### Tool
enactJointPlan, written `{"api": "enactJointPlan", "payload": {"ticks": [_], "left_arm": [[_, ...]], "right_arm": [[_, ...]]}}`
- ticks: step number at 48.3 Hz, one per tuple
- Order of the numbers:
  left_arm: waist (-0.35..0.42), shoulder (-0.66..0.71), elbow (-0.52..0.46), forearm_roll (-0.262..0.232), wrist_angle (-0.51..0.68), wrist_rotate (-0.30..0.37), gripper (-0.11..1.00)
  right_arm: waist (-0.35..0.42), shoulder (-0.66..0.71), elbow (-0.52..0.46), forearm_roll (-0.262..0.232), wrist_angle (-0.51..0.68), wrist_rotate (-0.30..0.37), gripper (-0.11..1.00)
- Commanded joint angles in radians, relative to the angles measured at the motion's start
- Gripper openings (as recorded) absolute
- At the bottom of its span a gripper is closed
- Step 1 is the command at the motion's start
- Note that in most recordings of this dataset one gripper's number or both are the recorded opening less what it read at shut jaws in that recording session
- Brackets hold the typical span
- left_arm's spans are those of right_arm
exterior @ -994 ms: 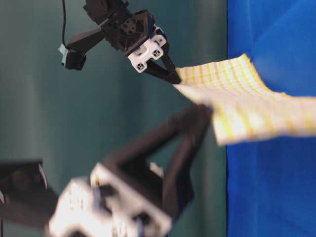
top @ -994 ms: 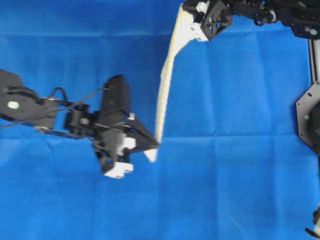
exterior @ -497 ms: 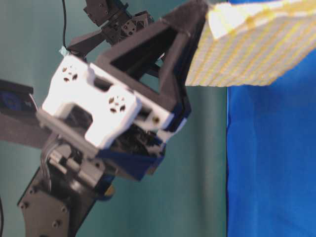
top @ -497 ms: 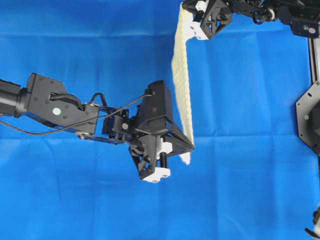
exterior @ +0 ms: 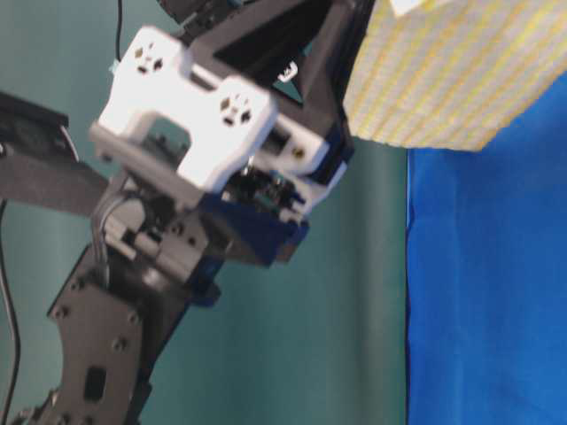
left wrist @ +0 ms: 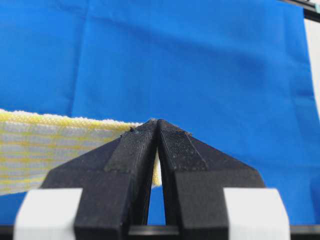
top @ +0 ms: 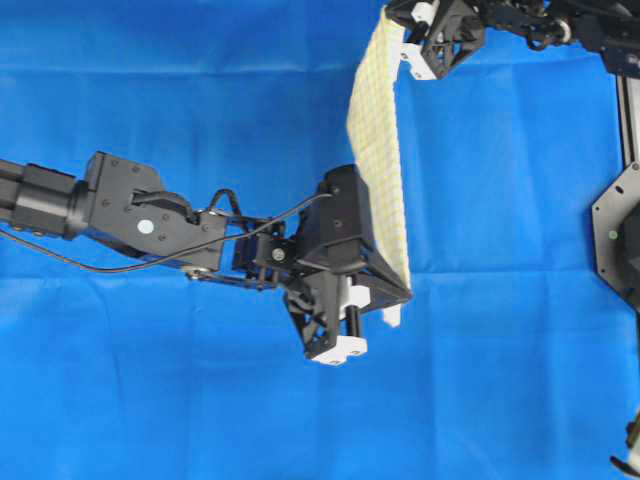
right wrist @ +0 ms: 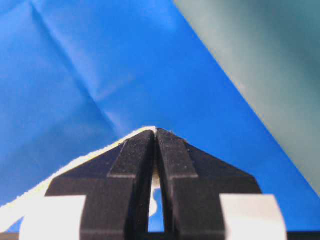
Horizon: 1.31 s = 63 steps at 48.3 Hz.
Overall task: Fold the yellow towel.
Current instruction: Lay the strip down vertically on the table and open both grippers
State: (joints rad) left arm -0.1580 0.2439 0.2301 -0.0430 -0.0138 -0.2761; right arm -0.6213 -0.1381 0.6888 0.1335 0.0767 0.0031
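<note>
The yellow towel point(top: 378, 160), finely checked in yellow and white, hangs stretched in the air between my two grippers, running from the top of the overhead view down to its middle. My left gripper point(top: 405, 296) is shut on its lower corner; the wrist view shows the hem point(left wrist: 60, 120) pinched between the closed fingertips point(left wrist: 157, 122). At the top, my right gripper point(top: 400, 40) is shut on the other corner, with a pale edge of towel point(right wrist: 75, 162) trailing left from the tips point(right wrist: 155, 131). From table level, the towel point(exterior: 452, 71) is lifted above the surface.
A plain blue cloth point(top: 160, 130) covers the whole table, creased across the middle. The right arm's base and mounting rail point(top: 625, 210) stand at the right edge. The left arm point(top: 130, 215) reaches in from the left, low over the cloth.
My left gripper has swung right and slightly down with its corner. The right gripper has shifted a little right. The towel has turned from edge-on strip to a broader hanging sheet.
</note>
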Motion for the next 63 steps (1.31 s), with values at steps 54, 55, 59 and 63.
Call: {"api": "enactJointPlan", "payload": {"ticks": [54, 55, 59, 63], "left_arm": [[-0.058, -0.176, 0.437, -0.009, -0.342, 0.044, 0.01], [-0.058, -0.175, 0.44, -0.009, -0.342, 0.044, 0.01], [-0.058, -0.164, 0.44, -0.009, -0.339, 0.043, 0.01], [-0.055, -0.153, 0.439, -0.009, -0.337, 0.043, 0.01]], "right_arm": [[0.149, 0.327, -0.311, -0.011, 0.012, -0.012, 0.02], [0.15, 0.328, -0.311, -0.011, 0.012, -0.012, 0.02], [0.152, 0.331, -0.311, -0.012, 0.011, -0.012, 0.02], [0.153, 0.334, -0.311, -0.014, 0.012, -0.012, 0.02]]}}
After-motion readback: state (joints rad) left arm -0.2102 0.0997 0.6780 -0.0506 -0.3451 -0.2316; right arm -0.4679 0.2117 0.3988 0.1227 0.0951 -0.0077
